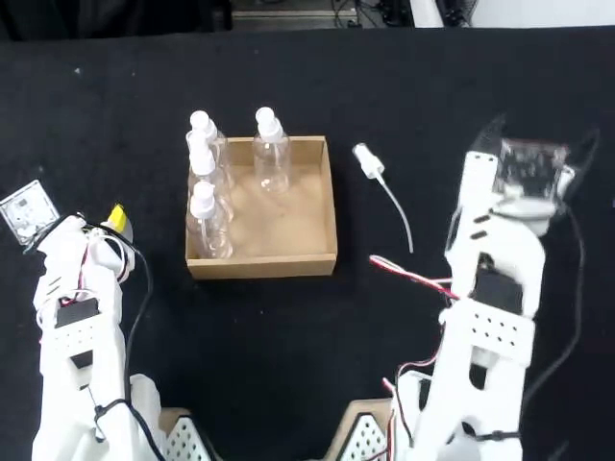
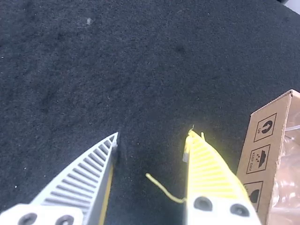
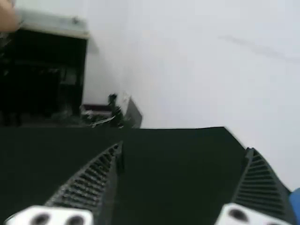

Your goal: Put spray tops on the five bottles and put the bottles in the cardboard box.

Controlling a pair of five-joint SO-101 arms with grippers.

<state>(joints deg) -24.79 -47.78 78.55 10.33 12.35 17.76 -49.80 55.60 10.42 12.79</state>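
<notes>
Four clear, white-capped bottles (image 1: 272, 163) stand in the cardboard box (image 1: 330, 192) (left tool (image 2: 153, 136), right tool (image 3: 183, 147): spread).

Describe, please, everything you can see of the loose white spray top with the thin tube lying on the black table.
The white plastic spray top lies on its side on the black table cover, fitted to no bottle. Its short head is at the far end, and a thin pale dip tube runs from it in a gentle curve toward the near side. It lies beside the brown cardboard box but apart from it, between the box and the right arm. Nothing touches it.
</notes>
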